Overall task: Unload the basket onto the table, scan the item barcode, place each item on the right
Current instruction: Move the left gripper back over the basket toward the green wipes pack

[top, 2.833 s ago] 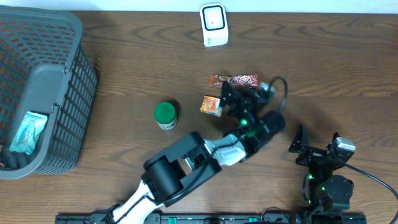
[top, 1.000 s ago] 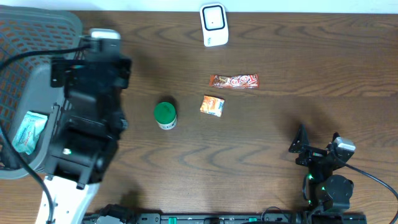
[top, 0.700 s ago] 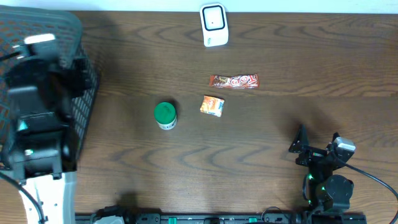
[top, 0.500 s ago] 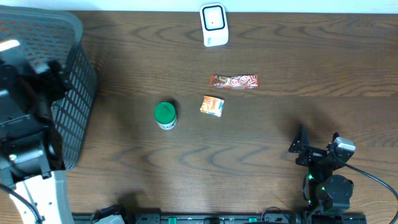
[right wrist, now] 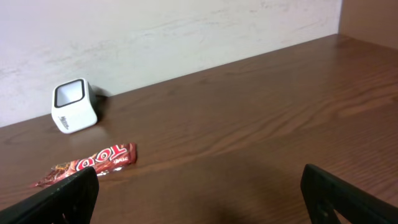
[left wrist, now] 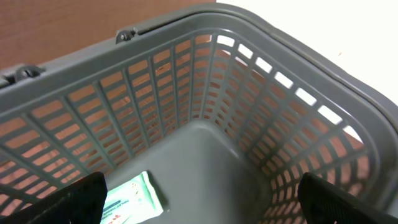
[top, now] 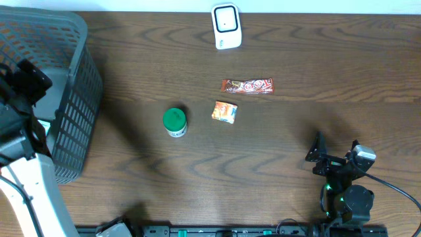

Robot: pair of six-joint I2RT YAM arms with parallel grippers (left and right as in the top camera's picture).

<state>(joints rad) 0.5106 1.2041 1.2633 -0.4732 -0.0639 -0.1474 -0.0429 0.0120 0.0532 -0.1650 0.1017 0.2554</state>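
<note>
**Q:** Where was the item relative to the scanner, and how were the grippers found?

**A:** Far left of the scanner, the basket was noted. The left gripper was held above its inside, fingers spread wide, with nothing between them. A teal packet was seen lying flat on the basket floor, close to the left fingertip. It was judged to be the item for scanning, though this could not be confirmed. Left of the scanner and nearer the robot, a green-lidded jar was recorded. Straight out from the scanner toward the robot, a candy bar was logged, then an orange packet. Well to the right of the scanner, at the robot's edge, the right gripper was parked, likewise spread and empty.

**Q:** How could the pick be done well?

**A:** A descent kept clear of the basket wall was advised, with the fingers centred over the packet rather than beside it. A thin, flat wrapper was expected to slip, so an edge should be pinched, not the face. The barcode side could not be made out. It would need to be found, turned to the scanner's window and held flat.
</note>
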